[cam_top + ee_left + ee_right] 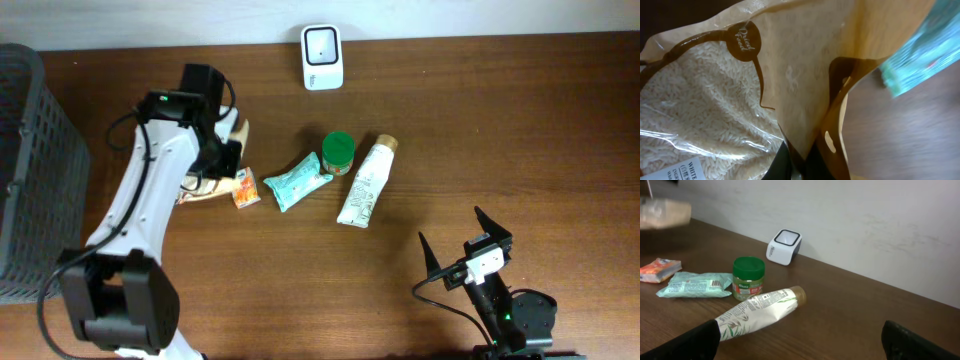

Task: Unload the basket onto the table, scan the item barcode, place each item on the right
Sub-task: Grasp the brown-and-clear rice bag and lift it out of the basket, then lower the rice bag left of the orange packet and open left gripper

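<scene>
Rice bag point(207, 190) point(715, 100): tan pouch with a clear window showing white grains. It sits at the table's point(500, 120) left side, mostly hidden under the left arm in the overhead view. Left gripper point(222, 158) point(797, 162) is clenched on the bag's tan edge, and the dark fingers show at the bottom of the left wrist view. Cannot tell whether the bag is clear of the tabletop. No barcode is readable; only the corner of a white label shows at lower left.

Just beside the bag: small orange packet point(246, 188) point(659, 269), then teal packet point(300, 180) point(694, 284), green-lidded jar point(338, 152) point(748, 278), and a white tube point(366, 180) point(757, 310) lying on its side near the jar.

White scanner point(322, 57) point(783, 246) stands at the far edge by the wall, well apart from the bag.

Right gripper point(450, 228) point(800, 345): released, 2 fingers spread wide, holding nothing, at the near right.

Grey basket point(30, 150) at the far left.
</scene>
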Robot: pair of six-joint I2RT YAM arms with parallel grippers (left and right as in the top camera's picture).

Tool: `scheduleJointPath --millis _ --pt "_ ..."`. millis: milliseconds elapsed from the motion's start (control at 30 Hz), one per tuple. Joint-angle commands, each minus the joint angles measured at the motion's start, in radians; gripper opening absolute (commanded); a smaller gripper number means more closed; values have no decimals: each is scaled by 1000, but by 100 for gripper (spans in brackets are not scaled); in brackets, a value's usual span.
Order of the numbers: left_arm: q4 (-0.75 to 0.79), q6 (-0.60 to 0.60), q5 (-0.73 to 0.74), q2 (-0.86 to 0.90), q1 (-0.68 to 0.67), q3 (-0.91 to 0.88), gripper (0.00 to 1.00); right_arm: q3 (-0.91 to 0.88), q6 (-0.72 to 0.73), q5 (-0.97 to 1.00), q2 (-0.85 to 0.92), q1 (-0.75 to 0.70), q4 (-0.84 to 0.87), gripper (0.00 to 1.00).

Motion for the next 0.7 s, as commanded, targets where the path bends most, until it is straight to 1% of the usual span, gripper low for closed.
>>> scheduleJointPath --millis 0,133,200,233,300,467,633,667 --pt "64 175 -30 10 0 -87 0 -7 10 -5 -5 3 -2 98" --pt "183 174 -30 10 0 -177 0 -7 10 -5 -5 3 -2 98" --pt "227 116 -31 10 3 -200 0 -7 10 -5 -5 3 -2 98" --pt "252 45 -30 10 10 -209 0 -7 10 -5 -5 3 -1 98" --pt "283 -135 -29 10 29 -217 0 -7 10 -5 -5 3 -2 98" --pt "303 -771 -26 11 38 -239 0 -7 10 -5 -5 3 -2 98" --pt "300 -1166 -27 11 32 -268 0 -7 10 -5 -5 3 -2 98" --pt "299 -1271 -26 11 32 -274 0 -7 10 -5 -5 3 -2 98"
